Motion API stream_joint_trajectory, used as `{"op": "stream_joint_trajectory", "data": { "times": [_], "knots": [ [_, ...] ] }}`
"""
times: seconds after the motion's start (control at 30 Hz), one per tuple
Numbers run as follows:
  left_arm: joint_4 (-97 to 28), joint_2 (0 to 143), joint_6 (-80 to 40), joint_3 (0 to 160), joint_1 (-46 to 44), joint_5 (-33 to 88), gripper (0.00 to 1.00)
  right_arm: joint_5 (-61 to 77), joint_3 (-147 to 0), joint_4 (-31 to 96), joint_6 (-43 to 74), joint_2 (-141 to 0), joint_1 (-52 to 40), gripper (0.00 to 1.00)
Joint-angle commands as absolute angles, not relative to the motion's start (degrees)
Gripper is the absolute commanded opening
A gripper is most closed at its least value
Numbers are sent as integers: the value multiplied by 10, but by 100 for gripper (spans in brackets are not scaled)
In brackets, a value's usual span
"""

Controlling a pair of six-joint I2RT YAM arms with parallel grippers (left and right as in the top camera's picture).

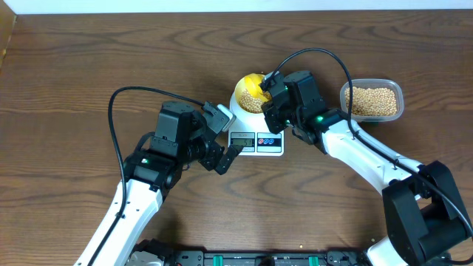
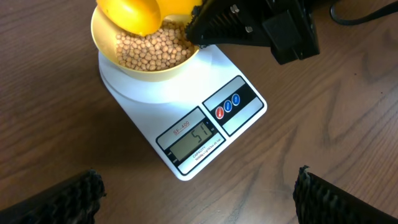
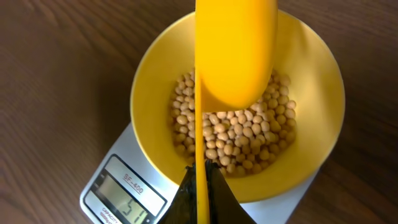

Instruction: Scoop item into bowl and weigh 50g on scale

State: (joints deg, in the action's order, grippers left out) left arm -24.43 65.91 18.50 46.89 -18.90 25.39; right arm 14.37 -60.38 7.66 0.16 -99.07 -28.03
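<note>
The white scale stands mid-table with the pale-yellow bowl on its platform. Tan beans lie in the bowl. The scale's display reads 51; it also shows in the right wrist view. My right gripper is shut on the handle of the yellow scoop, which hangs over the bowl; the scoop also shows in the overhead view and the left wrist view. My left gripper is open and empty over the table, just left of the scale.
A clear plastic tub of beans stands at the right, behind the right arm. The right arm reaches across from the right. The rest is bare wooden table.
</note>
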Motion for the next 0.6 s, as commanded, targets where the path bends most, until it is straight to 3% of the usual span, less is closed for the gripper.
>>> {"op": "stream_joint_trajectory", "data": {
  "times": [0.0,0.57],
  "knots": [
    [-246,662,197,463,-187,259,100,162,-624,75,4,-996,-282,1],
    [-246,662,197,463,-187,259,100,171,-626,86,4,-993,-278,1]
  ]
}}
